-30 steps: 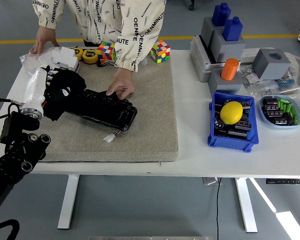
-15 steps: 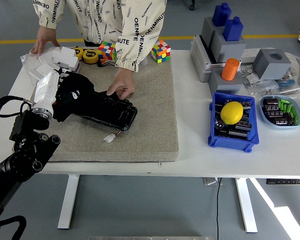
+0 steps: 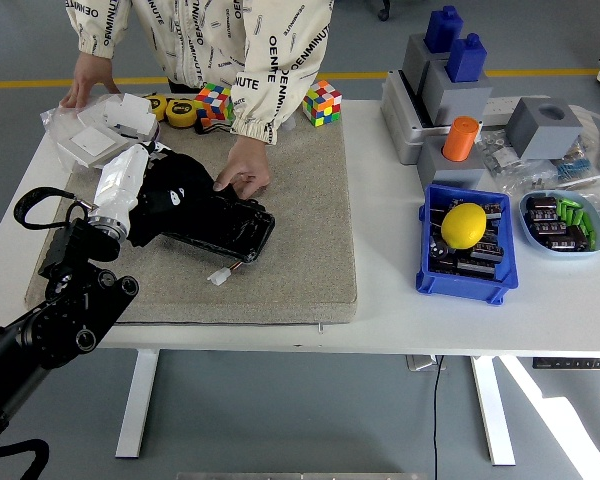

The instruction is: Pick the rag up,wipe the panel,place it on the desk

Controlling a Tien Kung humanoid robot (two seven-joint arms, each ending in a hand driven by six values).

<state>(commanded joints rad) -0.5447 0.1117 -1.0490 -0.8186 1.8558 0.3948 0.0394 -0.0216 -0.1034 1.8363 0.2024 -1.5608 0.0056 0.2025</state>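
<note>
While the panel [image 3: 215,222] is steadied by a person's hand [image 3: 242,170], the rag [image 3: 170,200], gripped in the left hand [image 3: 152,205], has been swept rightward; wiping is judged underway.

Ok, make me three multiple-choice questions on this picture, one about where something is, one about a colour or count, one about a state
1. Where does the lemon lie?
A. in the blue bin
B. on the grey mat
C. in the oval tray

2. How many colour cubes stand at the mat's far edge?
A. one
B. two
C. four

3. What is the person's hand doing to the black panel?
A. lifting it off the table
B. resting on its far edge
C. staying clear of it

Answers:
1 A, the yellow fruit sits on dark parts inside the bin.
2 B, one shows beside each side of the person's sleeve.
3 B, the fingers lie on the panel, which stays flat on the mat.
</note>
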